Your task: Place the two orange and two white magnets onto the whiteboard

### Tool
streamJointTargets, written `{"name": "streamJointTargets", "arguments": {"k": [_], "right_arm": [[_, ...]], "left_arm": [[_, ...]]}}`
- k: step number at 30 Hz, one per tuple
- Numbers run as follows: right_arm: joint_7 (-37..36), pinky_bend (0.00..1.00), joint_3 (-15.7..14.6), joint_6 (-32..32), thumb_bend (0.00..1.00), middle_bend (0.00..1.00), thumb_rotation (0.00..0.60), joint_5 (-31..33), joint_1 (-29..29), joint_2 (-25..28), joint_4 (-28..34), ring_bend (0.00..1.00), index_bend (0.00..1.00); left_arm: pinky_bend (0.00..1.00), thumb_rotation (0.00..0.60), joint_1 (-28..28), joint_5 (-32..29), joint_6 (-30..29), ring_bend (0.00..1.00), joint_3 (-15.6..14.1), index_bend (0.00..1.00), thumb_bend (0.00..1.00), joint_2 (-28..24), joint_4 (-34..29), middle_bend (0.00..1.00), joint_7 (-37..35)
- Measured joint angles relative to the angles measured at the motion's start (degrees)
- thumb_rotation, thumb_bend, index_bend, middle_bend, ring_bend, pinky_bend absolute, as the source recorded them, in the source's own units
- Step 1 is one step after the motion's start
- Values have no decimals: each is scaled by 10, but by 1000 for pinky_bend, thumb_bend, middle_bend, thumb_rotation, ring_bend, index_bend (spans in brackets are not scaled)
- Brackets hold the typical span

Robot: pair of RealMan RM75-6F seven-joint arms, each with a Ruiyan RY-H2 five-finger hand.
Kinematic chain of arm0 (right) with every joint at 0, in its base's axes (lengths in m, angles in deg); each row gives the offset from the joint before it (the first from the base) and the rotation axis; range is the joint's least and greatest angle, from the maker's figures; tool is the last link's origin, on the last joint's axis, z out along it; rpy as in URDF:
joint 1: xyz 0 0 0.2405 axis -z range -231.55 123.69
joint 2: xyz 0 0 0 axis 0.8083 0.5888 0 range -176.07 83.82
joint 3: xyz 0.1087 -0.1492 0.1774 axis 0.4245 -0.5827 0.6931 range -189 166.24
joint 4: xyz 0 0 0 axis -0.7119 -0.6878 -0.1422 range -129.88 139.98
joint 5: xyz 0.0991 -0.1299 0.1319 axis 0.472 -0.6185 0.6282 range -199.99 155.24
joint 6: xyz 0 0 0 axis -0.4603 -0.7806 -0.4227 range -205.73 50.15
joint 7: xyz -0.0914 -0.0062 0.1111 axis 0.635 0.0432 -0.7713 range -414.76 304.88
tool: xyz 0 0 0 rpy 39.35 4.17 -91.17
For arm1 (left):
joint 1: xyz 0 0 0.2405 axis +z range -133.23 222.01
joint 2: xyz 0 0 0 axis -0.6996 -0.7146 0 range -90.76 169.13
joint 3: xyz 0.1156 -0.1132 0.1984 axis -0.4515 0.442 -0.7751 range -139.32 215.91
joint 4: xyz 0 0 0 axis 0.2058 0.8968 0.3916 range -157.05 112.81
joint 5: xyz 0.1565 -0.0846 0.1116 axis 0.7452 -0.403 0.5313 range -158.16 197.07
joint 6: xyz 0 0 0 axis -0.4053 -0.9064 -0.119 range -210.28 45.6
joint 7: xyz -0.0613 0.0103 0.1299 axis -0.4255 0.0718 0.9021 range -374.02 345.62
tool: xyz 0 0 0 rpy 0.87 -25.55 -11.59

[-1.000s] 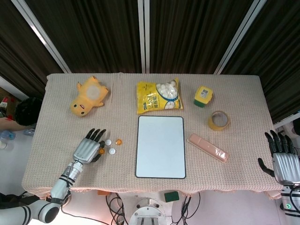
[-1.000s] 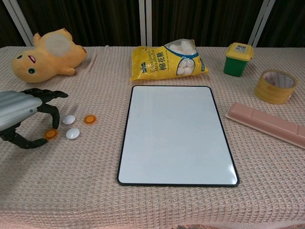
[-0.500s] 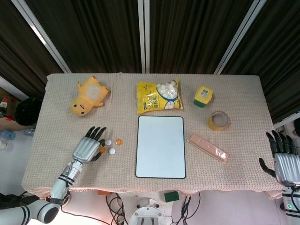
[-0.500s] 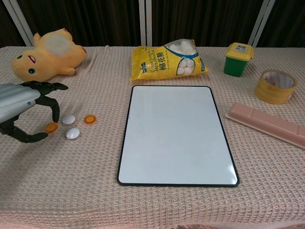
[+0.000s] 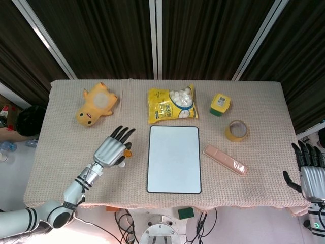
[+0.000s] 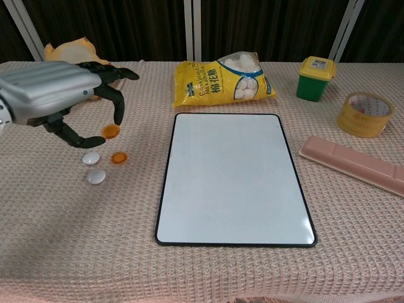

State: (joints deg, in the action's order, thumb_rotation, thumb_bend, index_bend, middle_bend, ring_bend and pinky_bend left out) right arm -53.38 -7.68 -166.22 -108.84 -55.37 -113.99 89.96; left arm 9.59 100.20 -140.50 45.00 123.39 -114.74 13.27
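Observation:
My left hand (image 6: 53, 95) hovers above the table's left side and pinches one orange magnet (image 6: 110, 130) between thumb and a fingertip. Just below it on the cloth lie the other orange magnet (image 6: 118, 157) and two white magnets (image 6: 91, 158) (image 6: 96, 176). The whiteboard (image 6: 235, 177) lies flat and bare in the middle, to the right of the hand. In the head view the left hand (image 5: 112, 148) covers most of the magnets, left of the whiteboard (image 5: 173, 158). My right hand (image 5: 310, 173) stays off the table's right edge, fingers spread, holding nothing.
A yellow plush toy (image 6: 66, 50) lies behind the left hand. At the back are a yellow marshmallow bag (image 6: 221, 79) and a green-and-yellow container (image 6: 315, 78). A tape roll (image 6: 365, 114) and a pink case (image 6: 353, 163) sit right of the whiteboard.
The left hand has picked an orange magnet off the cloth, lifted it and moved up and right toward the whiteboard. The right hand has barely moved.

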Motion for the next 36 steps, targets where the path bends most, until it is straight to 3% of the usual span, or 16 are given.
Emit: {"name": "streamJointTargets", "arguments": {"k": [6,12,28,30,34,36], "right_arm": [[1,0,3,1,303,0,600,1,-2,3,3,0,0],[5,0,6,-4,303,0,600,0,-3,5,7,0,0],[-10,0,8,-6,303,0,600,8,3,11,2,0,0],[-12,0,8,-7,303,0,600,9,4,12,0,0,0],[-16,0,9,-4,303,0,600,11,3,12,-4,0,0],[-17,0,9,-2,303,0,600,11,2,10,-6,0,0]], "left_arm": [[45,600,-73,-11,65,0,40,495,283,25,15,0,-9],[45,600,-140,-28,116,0,72,496,283,82,82,0,-50],[45,600,-257,-92,190,0,97,495,283,221,279,0,-89],[45,600,-264,-95,189,0,95,450,278,233,294,0,-91],[45,599,-267,-97,179,0,88,208,247,237,299,0,-91],[45,596,-266,-98,175,0,85,165,234,236,295,0,-91]]}}
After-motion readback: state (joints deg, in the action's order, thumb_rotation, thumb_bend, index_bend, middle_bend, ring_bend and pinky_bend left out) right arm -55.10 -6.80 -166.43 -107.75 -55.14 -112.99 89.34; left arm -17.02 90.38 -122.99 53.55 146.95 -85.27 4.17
